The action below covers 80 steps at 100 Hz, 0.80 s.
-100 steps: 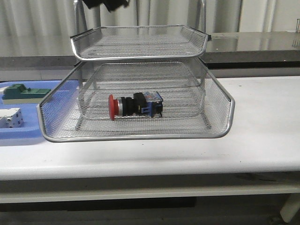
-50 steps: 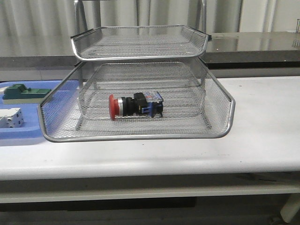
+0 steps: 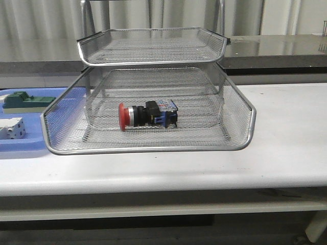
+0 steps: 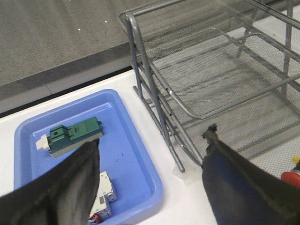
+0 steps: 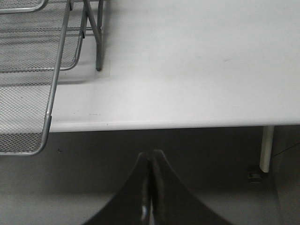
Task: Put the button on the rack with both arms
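- My white table (image 3: 286, 153) is the landmark; it stands on a pale leg (image 5: 266, 149).
- Behind it I see a grey counter (image 3: 286, 48).
- Beyond that hangs a pale pleated curtain (image 3: 41, 23).
- Below it lies grey floor (image 5: 201, 183).

Button (image 4: 291, 177) mostly cut off

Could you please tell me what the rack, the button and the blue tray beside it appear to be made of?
The rack looks like metal: fine silver wire mesh with shiny chrome-like rims and legs. The button seems mostly plastic, with a matte red cap and black-and-blue body, plus a bright, probably metal collar. The blue tray appears to be smooth moulded plastic with a slight sheen.
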Available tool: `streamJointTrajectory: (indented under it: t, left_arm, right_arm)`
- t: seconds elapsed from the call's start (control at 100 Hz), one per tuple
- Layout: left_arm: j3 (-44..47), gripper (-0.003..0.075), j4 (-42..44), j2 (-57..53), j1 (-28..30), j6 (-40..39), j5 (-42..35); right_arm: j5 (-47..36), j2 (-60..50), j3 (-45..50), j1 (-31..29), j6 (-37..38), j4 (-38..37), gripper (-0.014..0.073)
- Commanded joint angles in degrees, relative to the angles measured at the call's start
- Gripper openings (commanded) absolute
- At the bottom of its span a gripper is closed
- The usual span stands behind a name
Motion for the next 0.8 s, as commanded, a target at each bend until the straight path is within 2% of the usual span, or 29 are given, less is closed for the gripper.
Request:
streamJointTrajectory:
  t: [0.0, 0.14, 0.35, 0.56, 0.79]
  left_arm:
    - [6.25, 0.0447, -2.36, -5.44, 0.24, -0.59, -13.11]
    - [17.14, 0.0447, -6.17, -12.7, 0.24, -0.59, -22.73]
    - [29.49, 0.0447, -10.76, -21.29, 0.24, -0.59, -32.96]
    - [36.16, 0.0447, -12.75, -27.12, 0.24, -0.59, -35.16]
    - [36.68, 0.0445, -13.86, -29.23, 0.24, -0.59, -36.58]
  right_arm:
    - [-2.73, -0.22, -1.31, -0.12, -0.23, -1.01, -0.0067]
    - [-2.73, -0.22, -1.31, -0.12, -0.23, -1.01, -0.0067]
    - [-2.73, -0.22, -1.31, -0.12, -0.23, -1.01, -0.0067]
    - [-2.73, -0.22, -1.31, -0.12, -0.23, -1.01, -0.0067]
    - [-2.73, -0.22, -1.31, -0.12, -0.23, -1.01, -0.0067]
